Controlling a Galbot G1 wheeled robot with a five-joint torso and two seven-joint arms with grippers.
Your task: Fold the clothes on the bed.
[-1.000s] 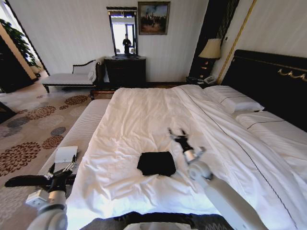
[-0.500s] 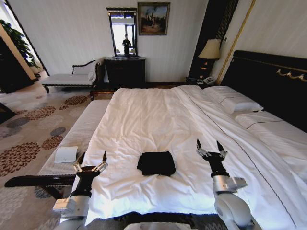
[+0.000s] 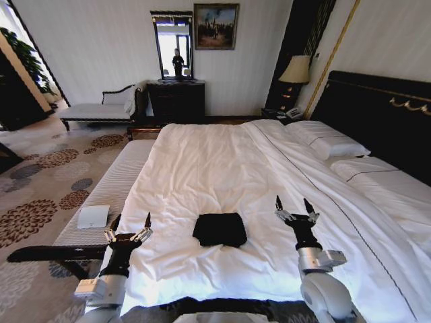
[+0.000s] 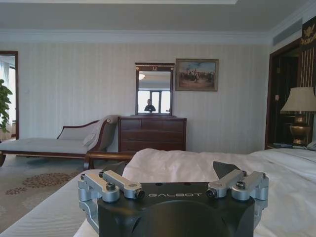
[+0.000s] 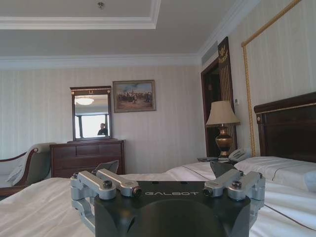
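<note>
The clothes (image 3: 220,229), one small black shirt folded into a compact rectangle, lie on the white duvet of the bed (image 3: 202,168) near its foot edge. My left gripper (image 3: 128,223) is raised at the bed's left edge, open, fingers pointing forward, well left of the clothes. My right gripper (image 3: 293,206) is held up to the right of the clothes, also open and holding nothing. In the left wrist view the left gripper (image 4: 173,170) stands open, facing across the bed (image 4: 207,168). The right wrist view shows the right gripper (image 5: 165,170) open above the bed (image 5: 44,207).
A pale striped bench (image 3: 111,195) runs along the bed's left side with a white card (image 3: 92,217) on it. Pillows (image 3: 330,145) and a dark headboard (image 3: 377,114) are at right. A dark dresser (image 3: 176,101), chaise (image 3: 97,111) and lamp (image 3: 296,70) stand by the far wall.
A second ago the right arm reached over the bed beside the shirt and the left was low by the bench; both have drawn back and risen a little. Since half a second ago, nearly still.
</note>
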